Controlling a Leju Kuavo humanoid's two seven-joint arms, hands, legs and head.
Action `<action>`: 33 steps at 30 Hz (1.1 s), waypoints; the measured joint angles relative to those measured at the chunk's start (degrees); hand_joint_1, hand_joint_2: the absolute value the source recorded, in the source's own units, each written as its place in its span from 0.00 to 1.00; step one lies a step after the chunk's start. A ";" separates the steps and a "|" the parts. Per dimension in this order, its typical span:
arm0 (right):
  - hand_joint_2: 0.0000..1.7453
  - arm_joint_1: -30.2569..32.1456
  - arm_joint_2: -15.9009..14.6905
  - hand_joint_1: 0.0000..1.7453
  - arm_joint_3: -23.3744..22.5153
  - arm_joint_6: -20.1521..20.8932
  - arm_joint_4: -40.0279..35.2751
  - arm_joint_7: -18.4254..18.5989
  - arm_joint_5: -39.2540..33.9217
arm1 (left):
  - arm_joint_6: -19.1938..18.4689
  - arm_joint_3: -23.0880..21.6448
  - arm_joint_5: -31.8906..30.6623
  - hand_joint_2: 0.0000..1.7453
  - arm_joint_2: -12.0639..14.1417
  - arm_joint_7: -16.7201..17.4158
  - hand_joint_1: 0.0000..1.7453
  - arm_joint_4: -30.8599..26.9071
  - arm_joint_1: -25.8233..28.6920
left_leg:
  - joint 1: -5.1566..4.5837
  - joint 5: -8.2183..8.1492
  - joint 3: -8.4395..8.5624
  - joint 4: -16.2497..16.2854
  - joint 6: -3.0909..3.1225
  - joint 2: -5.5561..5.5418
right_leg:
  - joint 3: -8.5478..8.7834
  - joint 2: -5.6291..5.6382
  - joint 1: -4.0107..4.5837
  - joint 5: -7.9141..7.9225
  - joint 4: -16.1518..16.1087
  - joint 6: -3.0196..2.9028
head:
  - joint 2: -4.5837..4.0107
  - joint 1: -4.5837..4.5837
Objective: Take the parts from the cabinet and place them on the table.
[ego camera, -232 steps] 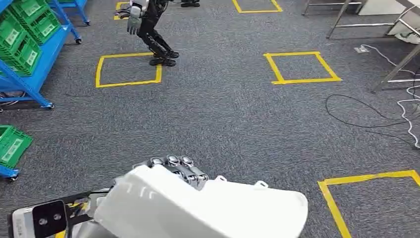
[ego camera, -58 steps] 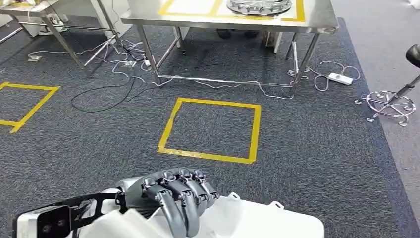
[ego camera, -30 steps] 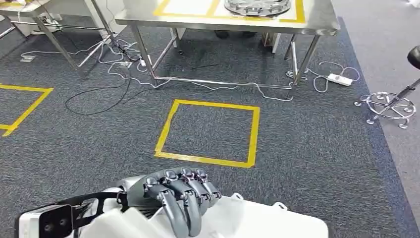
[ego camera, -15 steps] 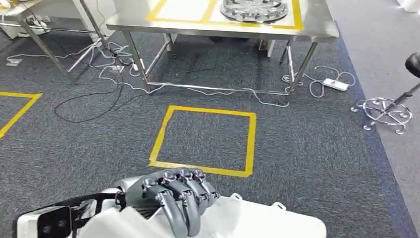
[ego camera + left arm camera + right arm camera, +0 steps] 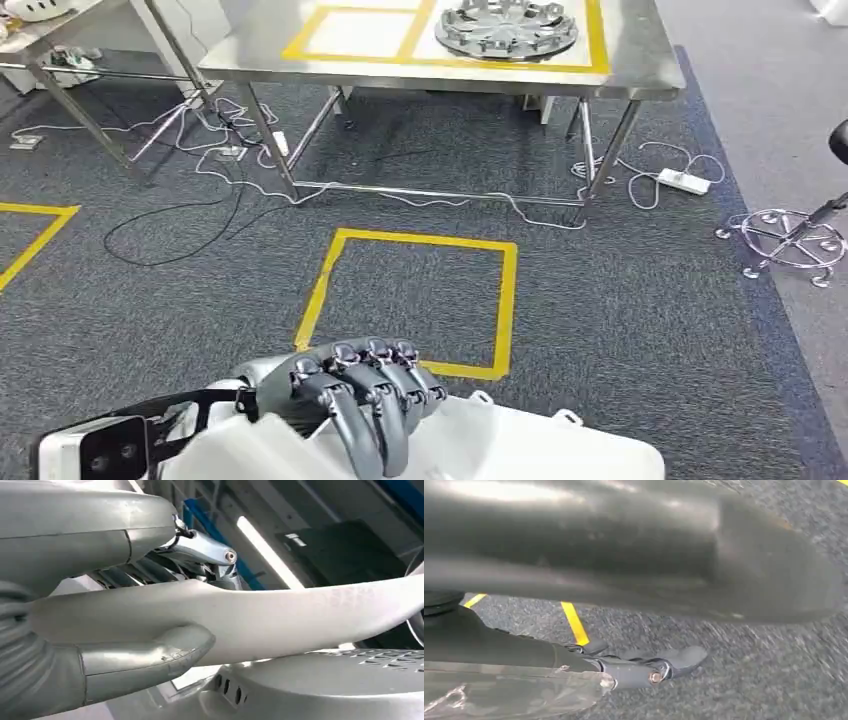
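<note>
White part [image 5: 520, 450] held by left hand [image 5: 360, 400].
Fingers are curled over its edge; desk [image 5: 640, 70] is well ahead; right hand [image 5: 644, 667] state cannot be told.

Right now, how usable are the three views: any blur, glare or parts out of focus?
Head view: sharp and evenly lit, with the steel table and the white part crisp. Left wrist view: the part is soft from closeness, with a bright ceiling light strip behind it. Right wrist view: dim, the carpet smeared, and a dark blurred shape across the upper picture.
</note>
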 joint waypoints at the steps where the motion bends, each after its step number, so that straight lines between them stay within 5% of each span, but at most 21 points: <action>1: 0.00 0.05 0.00 0.00 0.00 -0.02 0.00 0.00 -0.02 | 0.02 0.00 -0.02 1.00 0.00 0.00 1.00 0.00 -0.09 | -0.01 0.04 -1.66 3.04 -0.20 0.00 | 0.53 0.02 0.03 -0.41 -0.13 -0.40 | 0.00 -0.02; 4: 0.00 -0.05 0.00 0.00 0.02 0.00 0.00 0.00 -0.02 | 0.04 0.00 -0.04 1.00 0.13 0.00 1.00 0.00 -0.03 | -0.02 -5.14 -10.18 14.67 -0.58 0.00 | 1.98 0.04 0.22 -1.90 -0.21 -0.98 | 0.00 -0.02; 5: 0.00 0.00 0.00 0.00 0.02 -0.02 0.00 0.02 -0.02 | 0.04 0.00 -0.04 1.00 0.17 0.00 1.00 0.00 -0.02 | -0.03 -6.21 -12.19 16.10 -0.49 0.00 | 2.61 0.08 0.29 -2.44 -0.21 -1.03 | 0.00 0.00; 6: 0.00 0.02 0.00 0.00 0.02 0.00 0.00 0.02 0.00 | 0.04 0.00 -0.07 1.00 0.20 0.00 1.00 0.00 -0.01 | -0.03 -5.63 -13.08 15.59 -0.32 0.00 | 3.33 0.22 0.33 -2.98 -0.21 -1.00 | 0.00 -0.04; 8: 0.00 -0.05 0.00 0.00 0.04 0.02 0.00 0.02 0.00 | 0.07 0.00 -0.18 1.00 0.20 0.00 1.00 0.00 -0.02 | -0.08 -0.32 -12.14 9.81 0.16 -0.01 | 5.25 0.45 0.36 -4.26 -0.24 -0.85 | 0.00 -0.02; 10: 0.00 0.05 0.00 0.00 0.07 0.07 0.00 0.02 0.00 | 0.07 0.02 -0.20 1.00 0.22 0.00 1.00 0.00 -0.01 | -0.23 7.94 -10.36 1.57 0.83 0.10 | 6.56 0.56 0.39 -5.59 -0.37 -0.44 | 0.00 0.00; 12: 0.00 -0.21 0.00 0.00 0.09 0.13 0.00 0.02 0.04 | 0.20 0.02 -0.28 1.00 0.24 -0.07 1.00 -0.07 0.05 | -0.44 7.19 -10.14 -0.33 0.89 0.01 | 7.09 0.71 0.63 -7.03 -0.81 0.47 | 0.00 -0.02; 15: 0.00 -0.19 -0.02 0.00 0.11 0.26 0.00 0.02 0.07 | 0.20 0.07 -0.28 1.00 0.07 -0.11 1.00 -0.09 -0.01 | -0.19 7.47 -8.32 -1.21 2.15 -0.32 | 8.94 0.55 0.47 -7.18 -1.02 1.58 | 0.02 -0.13; 17: 0.00 -0.42 -0.06 0.00 0.17 0.33 0.00 0.02 0.07 | 0.20 0.09 -0.35 1.00 0.04 -0.11 1.00 -0.11 -0.06 | -0.19 6.47 -7.11 -1.22 2.78 -0.19 | 6.29 0.49 0.43 -8.13 4.76 1.82 | 0.02 0.30; 19: 0.00 -0.28 -0.07 0.00 0.17 0.31 0.00 0.02 0.09 | 0.22 0.11 -0.37 1.00 0.04 -0.13 1.00 -0.11 0.00 | -0.20 5.49 -6.34 -1.22 2.98 -0.23 | 0.26 0.49 0.44 -11.32 13.20 2.11 | 0.02 0.15; 21: 0.00 0.06 -0.07 0.00 0.17 0.26 0.00 0.07 0.11 | 0.22 0.11 -0.37 1.00 0.07 -0.13 1.00 -0.11 0.14 | -0.19 4.24 -4.92 -1.21 3.01 -0.41 | -3.40 0.48 0.34 -13.20 15.72 2.43 | 0.02 0.31; 22: 0.00 0.07 -0.09 0.00 0.17 0.24 0.00 0.09 0.15 | 0.24 0.13 -0.37 1.00 0.07 -0.13 1.00 -0.11 0.20 | -0.18 3.53 -3.91 -1.21 2.91 -0.48 | -3.51 0.48 0.30 -12.03 13.57 2.56 | 0.02 0.22; 23: 0.00 0.05 -0.13 0.00 0.17 0.20 0.00 0.09 0.18 | 0.24 0.13 -0.37 1.00 0.04 -0.15 1.00 -0.11 0.20 | -0.13 2.74 -2.74 -1.21 2.76 -0.49 | -2.73 0.47 0.27 -9.24 9.72 2.47 | 0.00 0.26; 25: 0.00 0.20 -0.22 0.00 0.18 0.11 0.00 0.09 0.17 | 0.26 0.15 -0.37 1.00 0.04 -0.15 1.00 -0.11 0.19 | -0.03 1.21 -0.85 -1.25 2.30 -0.44 | -0.72 0.35 0.20 -0.70 1.14 2.52 | 0.00 0.26; 26: 0.00 0.27 -0.20 0.00 0.18 0.11 0.02 0.09 0.18 | 0.31 0.15 -0.39 1.00 0.09 -0.15 1.00 -0.09 0.26 | -0.16 0.51 0.08 -0.93 2.00 -0.47 | -0.80 0.02 0.31 1.17 -0.18 1.99 | 0.00 0.20; 28: 0.00 0.06 -0.22 0.00 0.20 0.11 0.02 0.11 0.20 | 0.39 0.22 -0.55 1.00 0.00 -0.15 1.00 -0.15 0.21 | -0.21 0.39 0.57 -1.71 1.16 -0.57 | 0.02 0.04 0.71 0.60 -0.54 0.58 | 0.00 0.18; 31: 0.00 0.02 -0.24 0.00 0.20 0.15 0.02 0.04 0.20 | 0.39 0.22 -0.63 1.00 0.07 -0.15 1.00 -0.17 0.23 | -0.17 0.34 0.56 -0.27 0.54 -0.45 | 1.73 0.26 0.39 0.54 -1.50 -0.50 | 0.00 0.09; 33: 0.00 -0.03 -0.31 0.00 0.20 0.15 0.02 0.04 0.20 | 0.42 0.22 -0.68 1.00 0.11 -0.17 1.00 -0.20 0.17 | -0.07 -2.41 -4.13 7.26 0.10 -0.41 | 2.25 0.26 0.32 -0.01 -1.58 -0.88 | 0.00 -0.42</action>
